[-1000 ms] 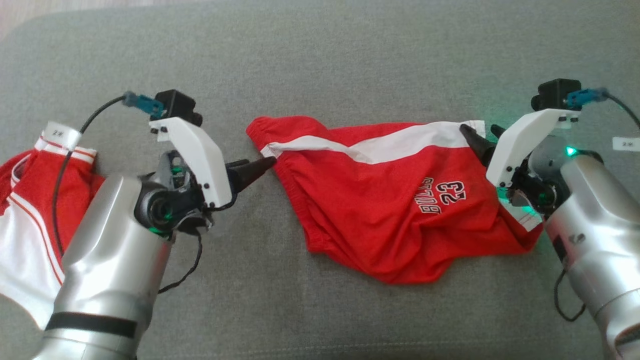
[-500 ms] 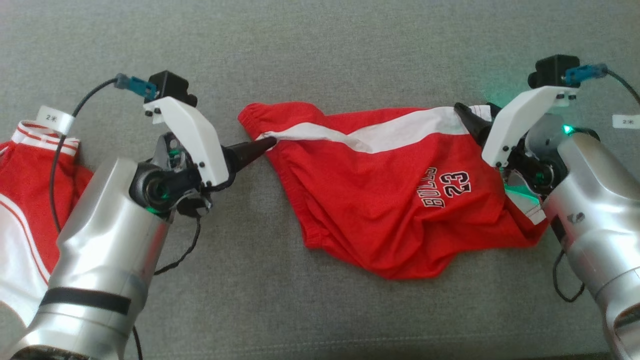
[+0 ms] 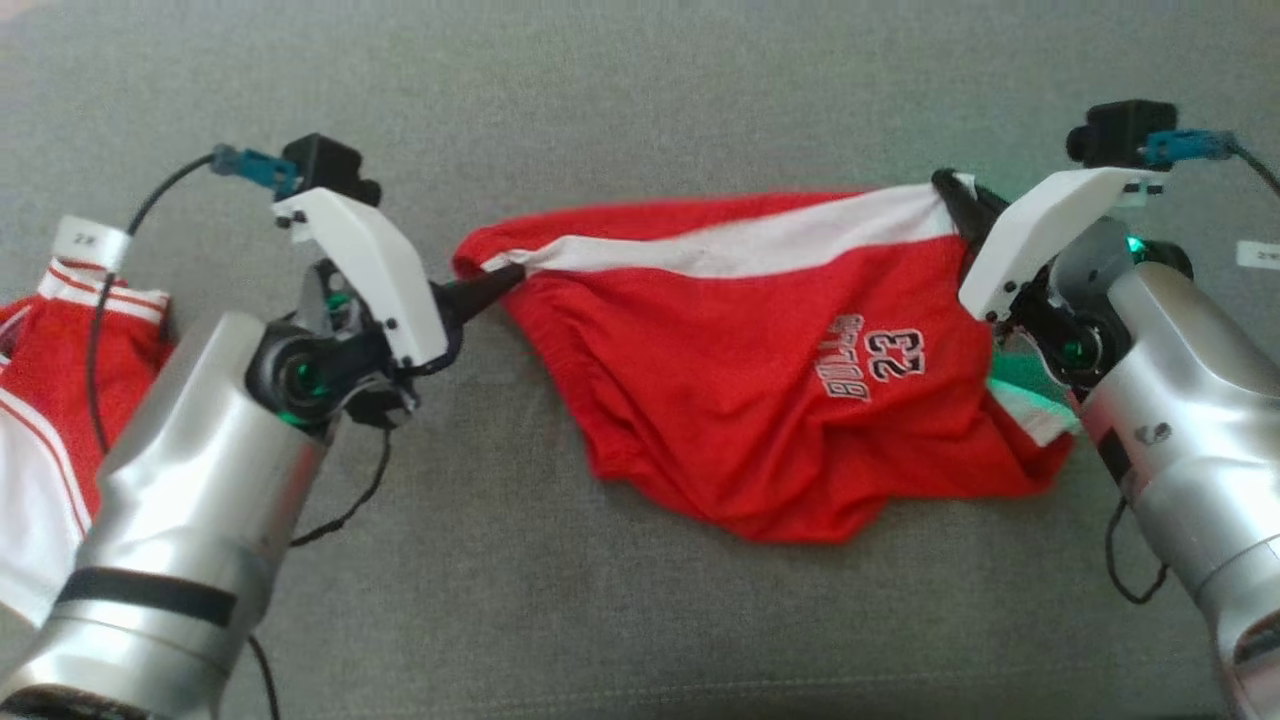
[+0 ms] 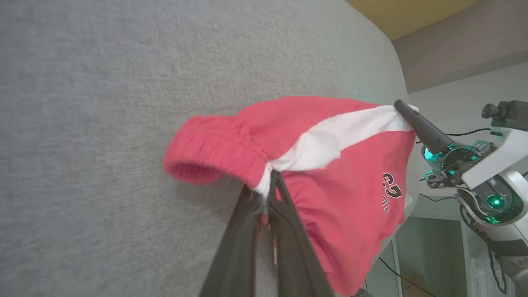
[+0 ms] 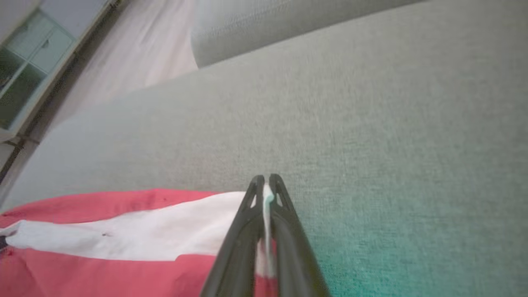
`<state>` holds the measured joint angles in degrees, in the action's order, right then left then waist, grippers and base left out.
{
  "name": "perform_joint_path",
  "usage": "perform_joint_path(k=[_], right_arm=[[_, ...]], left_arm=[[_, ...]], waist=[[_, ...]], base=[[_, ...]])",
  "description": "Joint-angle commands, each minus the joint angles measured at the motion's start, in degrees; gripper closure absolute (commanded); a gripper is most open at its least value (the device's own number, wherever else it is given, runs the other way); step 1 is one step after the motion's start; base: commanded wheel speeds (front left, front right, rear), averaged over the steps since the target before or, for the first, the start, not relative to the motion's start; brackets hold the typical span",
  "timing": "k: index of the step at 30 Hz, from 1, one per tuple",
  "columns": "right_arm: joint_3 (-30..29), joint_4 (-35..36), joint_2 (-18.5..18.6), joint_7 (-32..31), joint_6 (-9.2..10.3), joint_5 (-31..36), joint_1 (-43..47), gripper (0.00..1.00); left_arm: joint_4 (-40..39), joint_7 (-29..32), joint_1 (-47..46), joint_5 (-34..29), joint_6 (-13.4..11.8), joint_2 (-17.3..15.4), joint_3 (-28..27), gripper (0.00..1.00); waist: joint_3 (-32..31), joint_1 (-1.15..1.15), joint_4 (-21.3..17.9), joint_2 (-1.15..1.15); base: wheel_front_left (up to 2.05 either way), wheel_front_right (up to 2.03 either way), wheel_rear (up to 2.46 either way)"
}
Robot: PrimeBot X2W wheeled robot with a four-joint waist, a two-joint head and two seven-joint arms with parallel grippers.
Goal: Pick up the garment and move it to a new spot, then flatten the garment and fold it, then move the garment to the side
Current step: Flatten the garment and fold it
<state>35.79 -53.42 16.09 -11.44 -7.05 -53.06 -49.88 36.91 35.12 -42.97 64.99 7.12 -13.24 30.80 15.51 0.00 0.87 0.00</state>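
You have the red shorts (image 3: 760, 400) lying near the middle of the grey cushion (image 3: 640, 620). Their top edge is pulled out in a straight line and looks lifted a little off the cushion. Your left gripper (image 3: 510, 275) is toward the cushion's left side. Its two dark fingers are pinched tight together on the end of the waistband, right where the white stripe (image 3: 760, 240) starts. Your right gripper (image 3: 950, 190) is toward the cushion's right side. Its fingers are squeezed together too, with a thin bit of the white cloth caught between them. The rest of the shorts sag down onto the cushion in soft folds, and the number print (image 3: 895, 355) faces up. The cushion is a fuzzy grey cloth, flat and wide, with a round corner at its far end. A red and white garment (image 3: 50, 380) lies at the cushion's left edge, partly under your left arm. A green light (image 3: 1135, 245) glows on your right arm and makes the cushion near it look green. Past the cushion's far edge there is a pale floor (image 5: 136, 45) and a cabinet (image 5: 29, 53) with glass doors.
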Motion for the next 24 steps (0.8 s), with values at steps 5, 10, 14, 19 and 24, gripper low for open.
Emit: perform_joint_path(k=[5,10,14,19,24], right_arm=[[0.90,4.31,1.49,4.56,-0.44,-3.22,1.40,1.00],[1.50,7.96,2.99,6.51,-0.44,-5.91,-0.57,1.00],[2.02,9.29,4.74,6.23,-0.44,-6.58,-6.85,1.00],[2.16,9.87,6.43,6.32,-0.44,-6.98,-18.13,1.00],[1.86,8.93,8.12,9.60,-0.44,-6.00,-30.03,1.00]], left_arm=[[-4.66,-1.15,-2.45,2.90,0.36,-4.58,-1.61,1.00],[-6.72,-1.16,-4.91,3.48,0.36,-6.28,-0.97,1.00],[-5.01,-0.15,-11.61,2.31,0.04,-5.66,-0.74,1.00],[-0.83,-1.71,-24.61,-0.57,-2.39,-3.98,-1.84,1.00],[3.59,-7.06,-38.01,-4.42,-2.66,-2.77,-2.88,1.00]], waist=[[-3.27,0.00,-0.21,0.00],[-2.33,0.00,-0.68,0.00],[1.64,0.00,-0.79,0.00],[7.48,0.00,-0.85,0.00],[11.60,0.00,-0.77,0.00]], base=[[0.00,0.00,0.00],[0.00,0.00,0.00],[0.00,0.00,0.00],[0.00,0.00,0.00],[0.00,0.00,0.00]])
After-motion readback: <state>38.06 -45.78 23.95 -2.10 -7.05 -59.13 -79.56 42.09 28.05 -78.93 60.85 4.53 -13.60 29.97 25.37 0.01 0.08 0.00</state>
